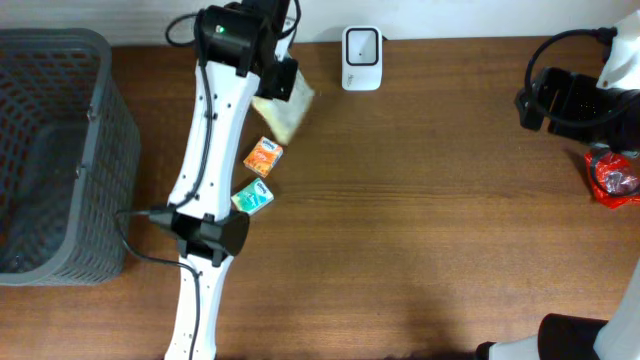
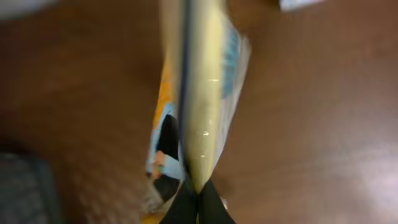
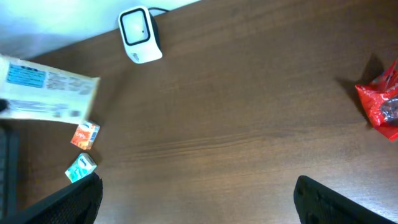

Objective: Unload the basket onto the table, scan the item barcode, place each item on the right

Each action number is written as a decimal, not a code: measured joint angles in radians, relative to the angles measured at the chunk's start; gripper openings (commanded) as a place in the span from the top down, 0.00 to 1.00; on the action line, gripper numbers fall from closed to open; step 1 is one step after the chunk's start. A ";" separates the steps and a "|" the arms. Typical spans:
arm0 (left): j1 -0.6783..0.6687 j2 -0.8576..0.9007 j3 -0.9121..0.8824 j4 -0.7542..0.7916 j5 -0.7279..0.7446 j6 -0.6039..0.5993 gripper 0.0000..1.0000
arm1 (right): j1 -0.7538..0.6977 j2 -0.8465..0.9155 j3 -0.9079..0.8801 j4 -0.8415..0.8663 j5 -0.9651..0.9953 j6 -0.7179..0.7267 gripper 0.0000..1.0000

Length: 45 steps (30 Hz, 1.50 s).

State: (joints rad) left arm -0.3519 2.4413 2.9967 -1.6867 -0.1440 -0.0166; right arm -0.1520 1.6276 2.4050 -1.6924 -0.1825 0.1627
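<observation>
Left tool (image 2: pixel 198 204) tight on yellow packet (image 2: pixel 204 93)

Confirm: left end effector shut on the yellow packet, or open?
Shut on it. In the left wrist view the left end effector pinches the edge of the yellow packet, fingers together.

- Table (image 1: pixel 420 220): brown, streaked wood grain.
- Basket (image 1: pixel 60 150): grey mesh.
- Scanner (image 1: pixel 361 58): white, dark window.
- Packet (image 3: pixel 46 93): pale yellow, blue-and-white printed label.
- Carton (image 1: pixel 263 157): orange, white patch.
- Box (image 1: pixel 252 197): teal and white.
- Bag (image 1: pixel 612 178): glossy red.
- Arm (image 1: pixel 215 110): white, black joints.
</observation>
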 measured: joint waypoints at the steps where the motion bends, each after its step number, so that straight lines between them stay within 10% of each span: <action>1: -0.014 -0.001 0.014 0.000 -0.028 -0.002 1.00 | 0.000 0.000 0.000 0.000 0.000 0.000 0.02; 13: -0.233 0.000 -0.177 0.012 -0.160 -0.058 1.00 | 0.000 0.000 0.000 0.000 0.000 0.000 0.02; 27: -0.242 0.000 -0.290 0.076 -0.668 -0.216 1.00 | 0.000 0.000 0.000 0.000 0.000 0.000 0.02; 45: -0.317 0.005 -0.421 0.102 -0.207 -0.216 1.00 | 0.000 0.000 0.000 0.000 0.000 0.000 0.02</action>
State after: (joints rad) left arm -0.6685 2.4462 2.5755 -1.5845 -0.3508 -0.2329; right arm -0.1520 1.6276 2.4050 -1.6924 -0.1825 0.1631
